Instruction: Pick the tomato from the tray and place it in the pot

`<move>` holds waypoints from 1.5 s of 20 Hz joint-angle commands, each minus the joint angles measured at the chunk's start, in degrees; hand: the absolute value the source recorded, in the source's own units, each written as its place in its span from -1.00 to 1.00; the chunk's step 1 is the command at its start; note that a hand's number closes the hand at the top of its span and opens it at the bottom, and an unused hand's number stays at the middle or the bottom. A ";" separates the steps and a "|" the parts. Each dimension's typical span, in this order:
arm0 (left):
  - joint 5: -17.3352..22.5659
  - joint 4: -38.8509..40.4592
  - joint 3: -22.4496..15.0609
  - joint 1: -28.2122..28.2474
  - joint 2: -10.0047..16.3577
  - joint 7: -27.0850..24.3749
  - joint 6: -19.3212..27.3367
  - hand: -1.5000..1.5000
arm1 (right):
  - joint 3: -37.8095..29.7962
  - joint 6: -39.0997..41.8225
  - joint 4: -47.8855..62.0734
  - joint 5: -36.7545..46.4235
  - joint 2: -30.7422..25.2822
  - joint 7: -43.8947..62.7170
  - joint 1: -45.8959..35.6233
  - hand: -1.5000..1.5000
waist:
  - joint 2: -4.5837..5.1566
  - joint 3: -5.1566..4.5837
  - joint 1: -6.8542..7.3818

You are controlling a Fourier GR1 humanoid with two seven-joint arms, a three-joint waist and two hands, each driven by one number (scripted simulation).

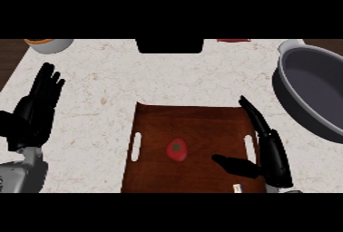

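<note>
Steep downward look at a pale speckled counter (100, 90). Dark wooden tray (201, 122) at lower centre, with a slot handle at each short side. Small red tomato (177, 150), green stem spot up, lying alone near the tray's middle, touched by nothing. Right hand (271, 152) over the tray's right edge, fingers straight and pointing away, thumb spread toward the tomato but apart from it, nothing held. Left hand (33, 108) at the far left, open, fingers up, resting, well apart from the tray. Large grey pot (298, 111) on the counter to the right of the tray, partly cut off by the view's edge. Further back, a small bowl (48, 44) at top left and a black object (169, 45) at top centre, too cropped to name.

Likely trouble from here: a round tomato rolling across the smooth tray if nudged by the thumb before being closed on from both sides; a grasp landing too far right and closing on air; later, fruit or fingers clipping the pot's near rim for want of lift.
</note>
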 commanded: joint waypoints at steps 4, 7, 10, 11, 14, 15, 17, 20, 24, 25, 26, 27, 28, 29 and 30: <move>-1.42 0.88 -1.25 -0.82 -1.15 -0.82 0.37 0.00 | 8.09 17.76 -4.94 6.38 -4.52 25.34 -6.58 -1.00 | 0.12 -0.15 0.66; -0.78 0.41 -0.60 -0.57 -0.96 -0.18 0.10 0.00 | 11.95 24.68 -6.48 9.01 -3.11 35.79 -10.80 -1.00 | 0.00 -0.09 0.94; -0.15 0.62 -0.35 -1.19 -0.02 0.36 -1.61 0.00 | 13.56 30.75 -2.62 8.62 1.50 44.01 -17.00 -1.00 | 0.17 0.00 1.18; -0.68 2.75 0.54 -2.48 -0.31 -0.61 -0.85 0.00 | 15.36 31.93 -4.82 9.20 1.98 46.00 -15.33 -1.00 | 0.14 0.03 0.38; -0.72 -2.99 0.59 0.96 -0.29 1.99 -0.68 0.00 | 12.32 33.72 1.42 8.26 7.35 48.25 -20.11 -1.00 | 0.14 0.12 0.83; -0.68 5.24 1.62 -3.30 -0.50 -2.09 -2.15 0.00 | 15.71 32.23 4.36 10.82 10.38 48.97 -20.23 -1.00 | 0.29 0.10 0.43; -0.46 -2.00 0.72 1.47 -2.36 0.81 -1.35 0.00 | 14.05 34.02 0.87 10.49 11.18 50.41 -18.13 -1.00 | 0.13 0.12 0.41; -1.26 0.05 2.81 -1.03 -0.67 1.34 -2.69 0.00 | 15.95 30.58 5.96 12.04 13.06 48.51 -18.51 -1.00 | 0.17 0.13 0.39; -2.71 0.75 2.30 -1.92 -2.36 1.49 -2.07 0.00 | 18.06 28.68 8.59 11.83 13.18 49.58 -18.03 -1.00 | 0.17 0.13 0.40; -2.98 1.60 2.14 -3.52 -2.63 1.57 -2.08 0.00 | 17.77 28.32 11.49 12.36 13.20 49.31 -20.10 -1.00 | 0.20 0.13 0.41; -2.40 4.71 4.09 -2.37 -2.40 -2.09 -3.06 0.00 | 15.58 30.95 8.56 15.26 13.20 48.58 -16.26 -1.00 | 0.18 0.12 0.17; -0.25 0.99 4.72 -0.22 -0.81 0.24 -5.44 0.00 | 15.37 32.36 9.01 14.32 13.22 51.36 -18.14 -1.00 | 0.15 0.12 0.38; -2.02 -3.44 3.07 1.27 -1.91 1.90 -3.39 0.00 | 15.94 31.61 9.80 13.71 13.23 54.46 -21.68 -1.00 | 0.12 0.13 0.61; -3.06 4.54 3.09 -0.65 -3.60 -3.79 -3.52 0.00 | 15.57 29.93 14.23 14.39 13.24 51.50 -21.21 -1.00 | 0.25 0.12 0.38; -4.41 3.78 2.31 -2.39 -4.50 -1.84 -2.09 0.00 | 14.31 33.11 10.25 15.19 13.24 52.32 -20.55 -1.00 | 0.18 0.12 0.20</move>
